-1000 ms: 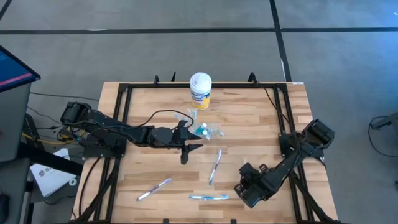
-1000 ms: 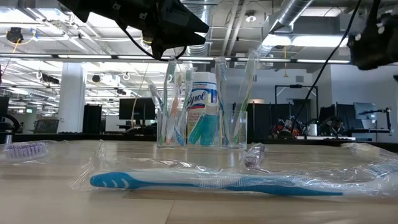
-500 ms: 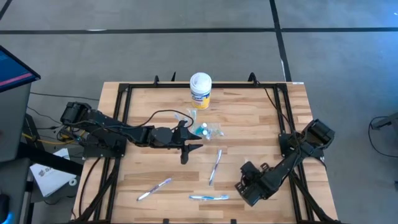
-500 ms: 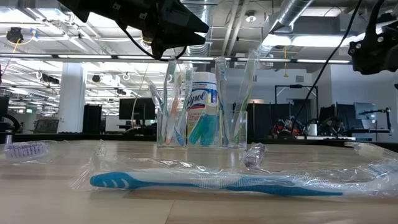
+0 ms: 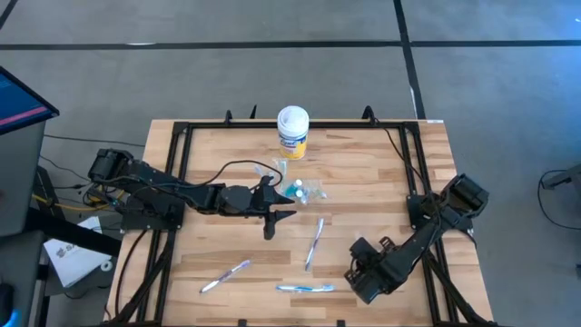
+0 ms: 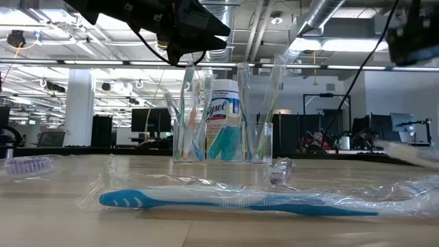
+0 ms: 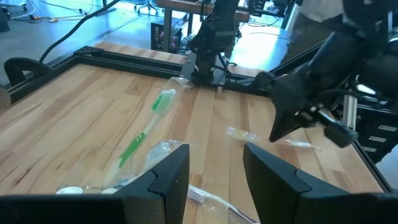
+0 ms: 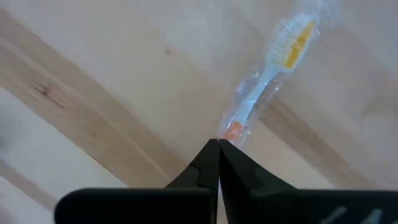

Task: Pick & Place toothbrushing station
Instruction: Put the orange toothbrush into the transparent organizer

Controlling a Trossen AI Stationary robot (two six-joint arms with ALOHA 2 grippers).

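At the table's five o'clock corner, I note the right gripper [image 8: 218, 144] has snapped from part-open to fully shut on the tail of a wrapped toothbrush [image 8: 273, 68], so pickup has begun. Brush extends toward one o'clock from its fingertips. Left gripper [image 7: 214, 163] hovers open beside the clear cup [image 5: 292, 190] at centre.

On the worktop [image 5: 363, 173], the canister [image 5: 292, 132] stands at the far edge, with the cup [image 5: 298, 190] of toothbrushes just in front of it near the middle. Three wrapped toothbrushes lie nearer the front: one [image 5: 225, 276] to the left, one [image 5: 314, 242] in the middle and one [image 5: 305, 288] at the front edge. The left tool [image 5: 270, 227] sits left of the cup, the right tool [image 5: 352, 275] right of the front toothbrush.
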